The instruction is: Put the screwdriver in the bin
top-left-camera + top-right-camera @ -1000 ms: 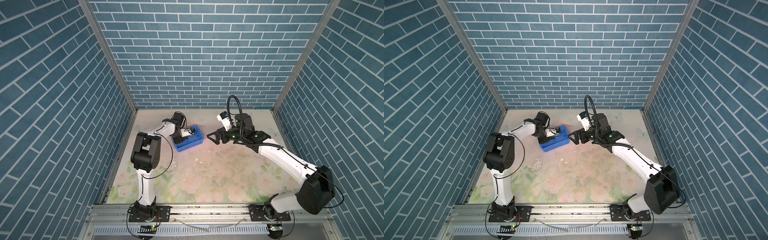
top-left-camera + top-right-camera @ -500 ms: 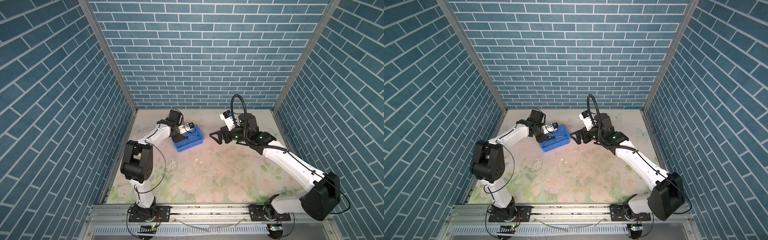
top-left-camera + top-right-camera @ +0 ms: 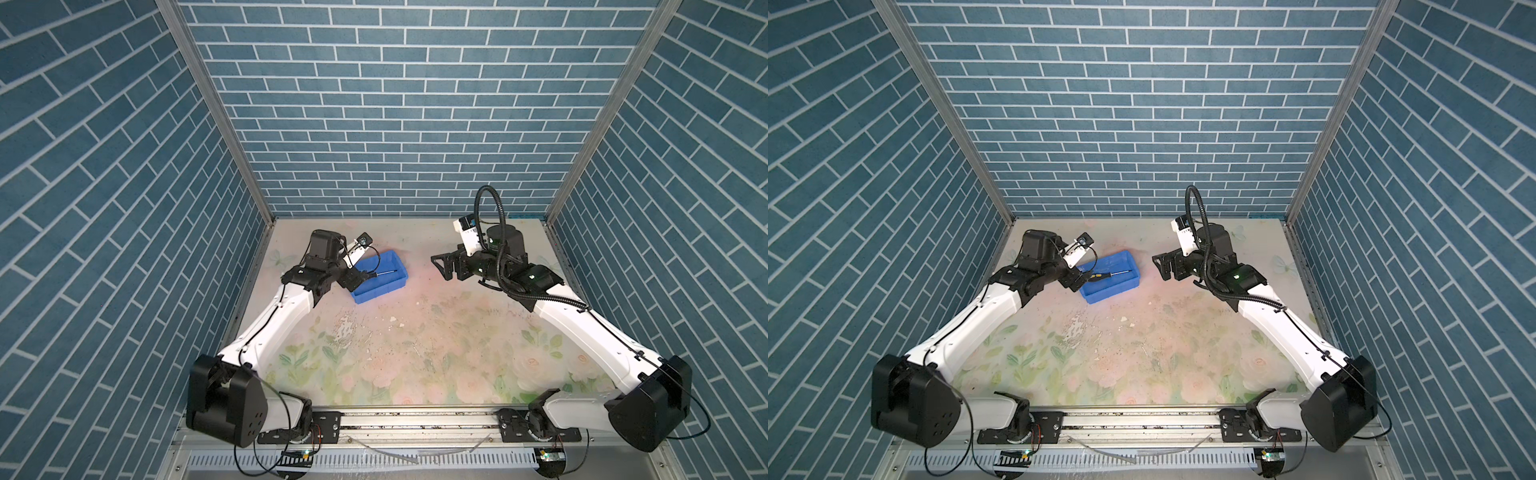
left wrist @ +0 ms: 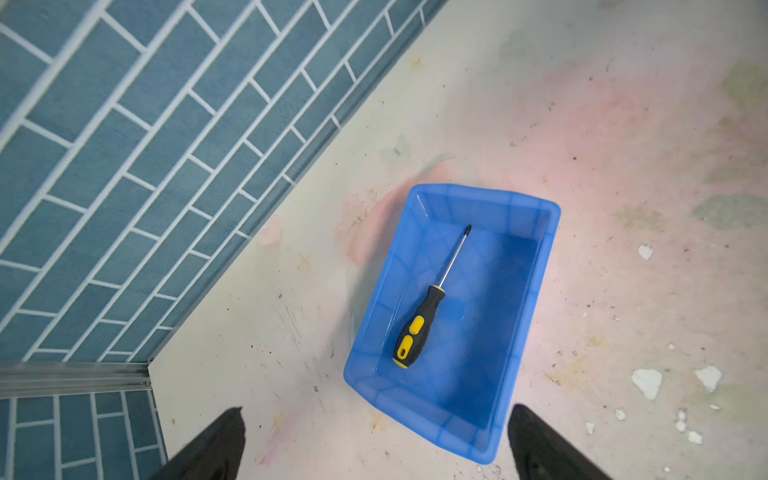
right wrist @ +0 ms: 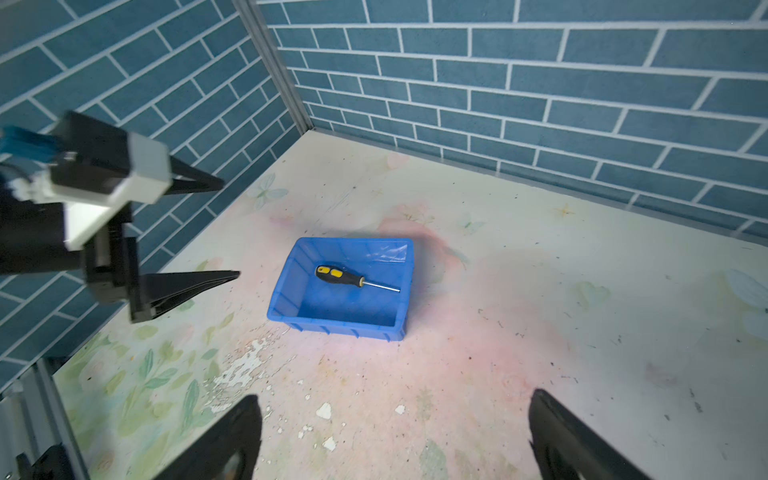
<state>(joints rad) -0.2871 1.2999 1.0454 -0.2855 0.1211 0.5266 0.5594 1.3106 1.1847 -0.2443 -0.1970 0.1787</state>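
The screwdriver is lying flat on the floor of the bin, wholly inside the rim. Its shaft is pointing toward one short end and its yellow butt toward the short end nearest the left gripper. Nothing is touching it. The bin is sitting on the table, in its far half, just left of centre, well clear of the side wall. The left arm is standing stretched from its base at the front rail toward the far left corner, with the wrist bent inward. This is putting the gripper above and just beside the bin's left end; whether it is overhanging the rim cannot be told. Its jaws are standing spread wide and gripping nothing, and in the left wrist view the two fingertips are framing the bin's short end, clear of it. The right arm is lying extended from its base at the front right toward the far middle of the table, wrist raised. The right gripper is pointing at the bin from the right, well apart from it, with bare table between. Its jaws are likewise standing wide apart and empty, hanging over worn, flaking table surface in the right wrist view.
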